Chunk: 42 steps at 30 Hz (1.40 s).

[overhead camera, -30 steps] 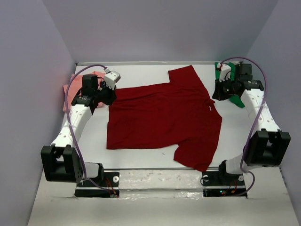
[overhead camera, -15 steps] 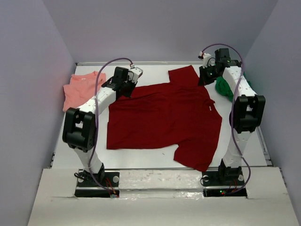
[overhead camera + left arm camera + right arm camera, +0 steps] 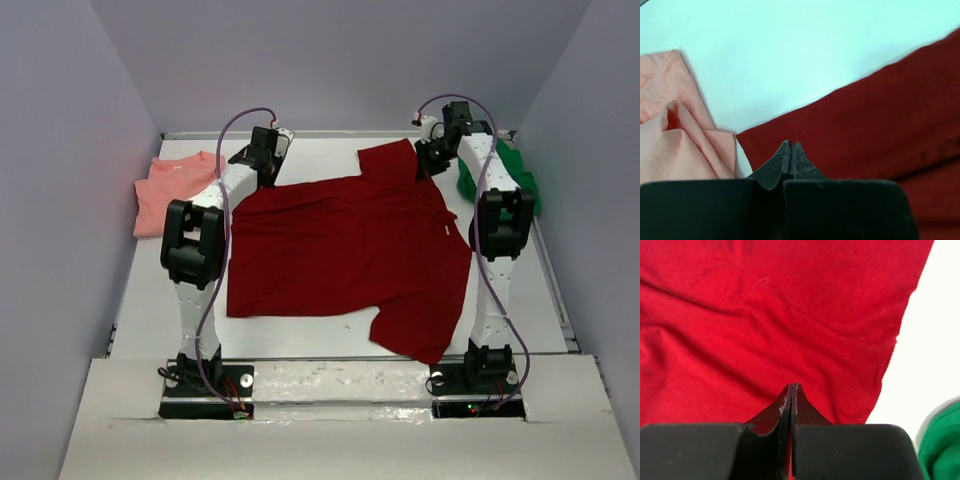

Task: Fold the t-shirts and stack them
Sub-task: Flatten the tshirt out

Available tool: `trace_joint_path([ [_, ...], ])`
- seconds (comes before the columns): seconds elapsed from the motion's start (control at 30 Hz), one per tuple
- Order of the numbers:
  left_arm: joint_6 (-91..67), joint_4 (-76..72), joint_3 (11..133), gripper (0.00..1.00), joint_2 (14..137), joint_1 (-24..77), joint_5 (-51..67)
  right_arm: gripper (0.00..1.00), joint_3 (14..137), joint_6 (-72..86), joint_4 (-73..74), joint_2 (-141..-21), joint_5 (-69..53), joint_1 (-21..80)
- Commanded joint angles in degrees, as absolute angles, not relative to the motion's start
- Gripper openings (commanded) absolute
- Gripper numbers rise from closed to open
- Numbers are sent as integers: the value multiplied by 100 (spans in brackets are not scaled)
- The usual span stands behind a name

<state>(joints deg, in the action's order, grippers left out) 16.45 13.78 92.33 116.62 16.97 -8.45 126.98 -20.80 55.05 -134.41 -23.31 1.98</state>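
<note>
1. A salmon pink t-shirt [image 3: 175, 188] lies bunched at the far left edge of the tabletop [image 3: 330, 150].
2. The left fingers [image 3: 782, 162] are pressed together and hold nothing. They hang over the far-left corner of the dark red t-shirt [image 3: 345, 250].
3. That red shirt lies spread flat across the middle of the tabletop.
4. The right fingers [image 3: 785, 405] are together too and empty, over the shirt's far sleeve.
5. A green t-shirt [image 3: 518, 180] sits crumpled at the far right.

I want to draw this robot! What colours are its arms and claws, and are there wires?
The left arm and right arm are white tubes with chunky black joint blocks. A thin purple cable loops along each. The left claw and right claw each have two black fingers tapering to a point.
</note>
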Motion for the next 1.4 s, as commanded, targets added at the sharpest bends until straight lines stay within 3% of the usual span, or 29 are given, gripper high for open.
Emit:
trace_joint_path([
  [0.0,1512,1608,9633,0,11786,1573,-1037,0,13226,-2039,5634,-13675,-2180,229],
  [0.83,1345,2601,10195,0,13121,800,431,0,13456,-2004,5642,-14528,-1530,229],
  [1.1,1239,2338,10643,0,13175,800,-8,0,14211,-1828,5494,-14941,-835,229],
  [1.37,1213,2049,11066,0,13219,826,-1282,0,14335,-1854,4975,-15099,-343,229],
])
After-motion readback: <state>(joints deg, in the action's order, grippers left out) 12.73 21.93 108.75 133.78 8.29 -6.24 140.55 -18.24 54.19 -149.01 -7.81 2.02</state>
